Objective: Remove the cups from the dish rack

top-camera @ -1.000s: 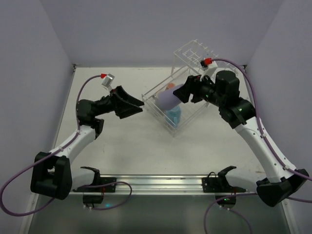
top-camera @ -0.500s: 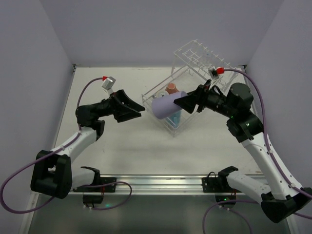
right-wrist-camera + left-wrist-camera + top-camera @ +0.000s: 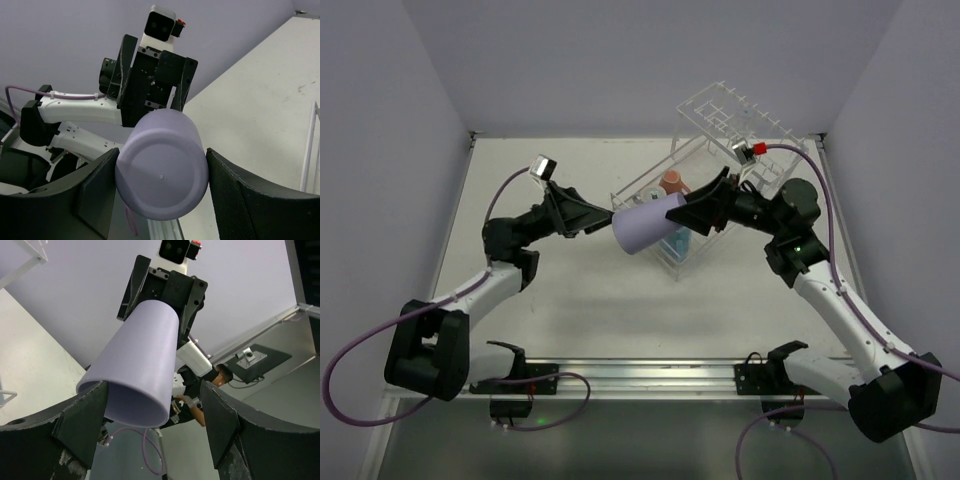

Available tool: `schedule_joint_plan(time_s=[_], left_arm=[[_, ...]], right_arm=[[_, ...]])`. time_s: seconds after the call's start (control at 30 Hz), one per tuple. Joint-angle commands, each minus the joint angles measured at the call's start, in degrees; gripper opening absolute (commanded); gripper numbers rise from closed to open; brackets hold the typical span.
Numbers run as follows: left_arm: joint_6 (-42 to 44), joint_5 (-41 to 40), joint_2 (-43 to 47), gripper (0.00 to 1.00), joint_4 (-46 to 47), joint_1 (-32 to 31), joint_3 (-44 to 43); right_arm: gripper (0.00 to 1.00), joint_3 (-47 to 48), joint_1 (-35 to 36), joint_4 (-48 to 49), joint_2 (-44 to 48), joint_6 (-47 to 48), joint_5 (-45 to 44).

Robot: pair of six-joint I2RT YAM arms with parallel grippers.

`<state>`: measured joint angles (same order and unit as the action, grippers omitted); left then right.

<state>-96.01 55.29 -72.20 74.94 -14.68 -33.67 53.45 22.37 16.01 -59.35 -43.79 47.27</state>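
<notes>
Lifted from the dish rack [image 3: 725, 110], the lavender cup [image 3: 645, 228] now hangs mid-air, its base pinched in my right claw [image 3: 682, 213]; my left claw [image 3: 610, 222], spread about its rim, should close squarely before release.

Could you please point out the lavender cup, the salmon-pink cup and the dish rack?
lavender cup [image 3: 642, 230]: top external view, its side wall.
salmon-pink cup [image 3: 672, 183]: top external view, its visible upper part.
dish rack [image 3: 725, 108]: top external view, the grid of its raised tier.
</notes>
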Motion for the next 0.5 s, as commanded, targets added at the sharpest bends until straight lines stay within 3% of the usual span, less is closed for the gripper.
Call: schedule_joint_plan(time_s=[0.0,0.17,0.27,0.47], left_arm=[[-5.6,-5.1,-1.3,0.78,22.0,-0.7,0.3],[-11.6,-7.8,-5.4,0.77,28.9,-1.8,1.3],[-13.1,-9.3,-6.3,0.77,30.0,-2.9,1.7],[-16.0,-11.1,-4.1,0.77,30.8,-3.8,1.4]], right_arm=[[0.0,-0.5,-0.3,14.5,-1.5,-4.8,3.3],[0.0,-1.0,-0.3,18.2,-4.2,-5.3,4.2],[0.0,-1.4,-0.3,24.7,-7.2,-6.5,5.5],[0.0,-1.4,-0.3,28.2,-11.8,-5.3,6.3]])
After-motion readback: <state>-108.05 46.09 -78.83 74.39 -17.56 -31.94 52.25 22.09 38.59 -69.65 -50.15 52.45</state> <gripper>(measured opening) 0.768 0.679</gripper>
